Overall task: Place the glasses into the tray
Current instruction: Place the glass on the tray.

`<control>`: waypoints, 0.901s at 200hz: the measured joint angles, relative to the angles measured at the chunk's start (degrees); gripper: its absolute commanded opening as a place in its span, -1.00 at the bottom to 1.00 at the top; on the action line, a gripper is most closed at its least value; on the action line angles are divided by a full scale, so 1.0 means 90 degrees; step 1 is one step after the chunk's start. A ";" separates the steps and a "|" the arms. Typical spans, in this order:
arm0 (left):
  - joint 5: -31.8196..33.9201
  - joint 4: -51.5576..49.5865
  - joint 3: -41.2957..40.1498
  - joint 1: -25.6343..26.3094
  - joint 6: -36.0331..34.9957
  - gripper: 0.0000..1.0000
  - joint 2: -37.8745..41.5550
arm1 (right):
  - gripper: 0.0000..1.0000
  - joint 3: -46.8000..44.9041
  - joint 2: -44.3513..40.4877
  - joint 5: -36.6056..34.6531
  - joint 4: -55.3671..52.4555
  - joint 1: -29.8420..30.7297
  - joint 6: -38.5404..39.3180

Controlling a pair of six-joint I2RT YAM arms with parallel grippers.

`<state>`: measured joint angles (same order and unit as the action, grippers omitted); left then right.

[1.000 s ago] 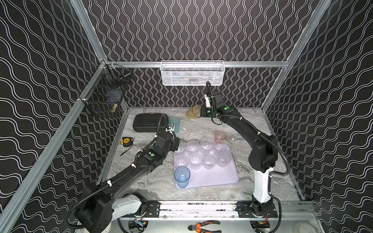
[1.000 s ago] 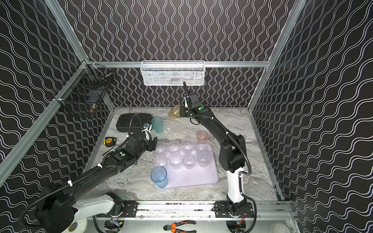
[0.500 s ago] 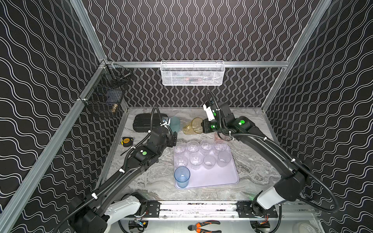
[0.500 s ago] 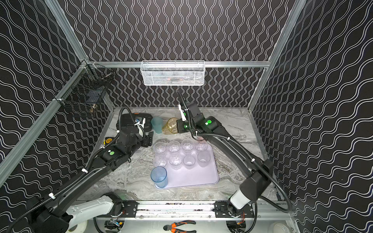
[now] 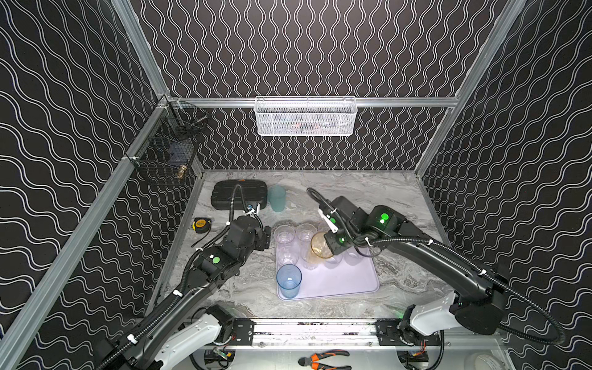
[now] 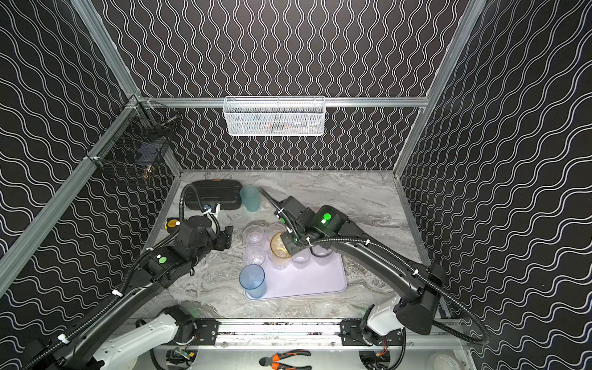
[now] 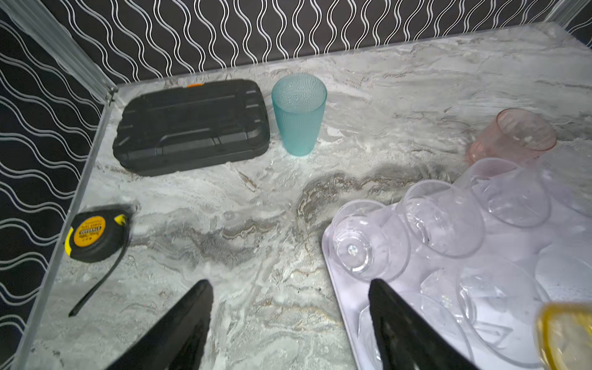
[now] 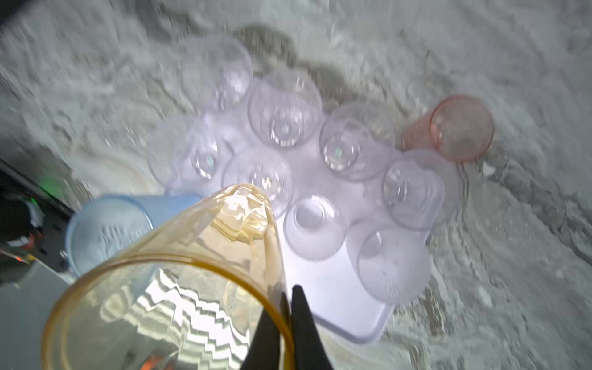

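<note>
Amber glass (image 8: 192,256), likely light, stiff, slick plastic, hangs tilted over the lilac tray (image 5: 346,282); the right gripper (image 8: 289,294) pinches its thin rim, the best hold. Clear glasses (image 5: 285,235) crowd the tray. The left gripper (image 7: 290,282) gapes empty. Teal glass (image 7: 299,115) and pink glass (image 7: 509,137) stand outside on marble.

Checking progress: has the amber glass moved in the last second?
Yes. The amber glass, pinched by the right claw, came forward from behind the tray to over it.
</note>
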<state>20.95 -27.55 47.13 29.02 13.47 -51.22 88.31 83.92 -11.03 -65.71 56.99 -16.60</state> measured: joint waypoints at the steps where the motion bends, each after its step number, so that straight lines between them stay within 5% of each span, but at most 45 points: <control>1: -0.0002 0.0000 -0.0002 0.0000 0.0002 0.60 -0.0002 | -1.00 -0.0015 0.0000 -0.0005 -0.0019 0.0024 -0.0012; 78: -0.0143 0.0236 -0.0236 0.0002 0.0053 0.60 -0.0257 | -1.00 -0.0971 0.0049 -0.0197 -0.0160 0.0665 -0.0369; 180: -0.0189 0.0520 -0.0408 0.0005 0.0051 0.61 -0.0425 | -1.00 -0.1967 0.0284 -0.0214 0.1027 0.0699 -0.0444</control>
<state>19.25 -22.87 43.46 29.06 13.93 -55.05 70.61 86.48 -12.95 -56.47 63.29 -20.60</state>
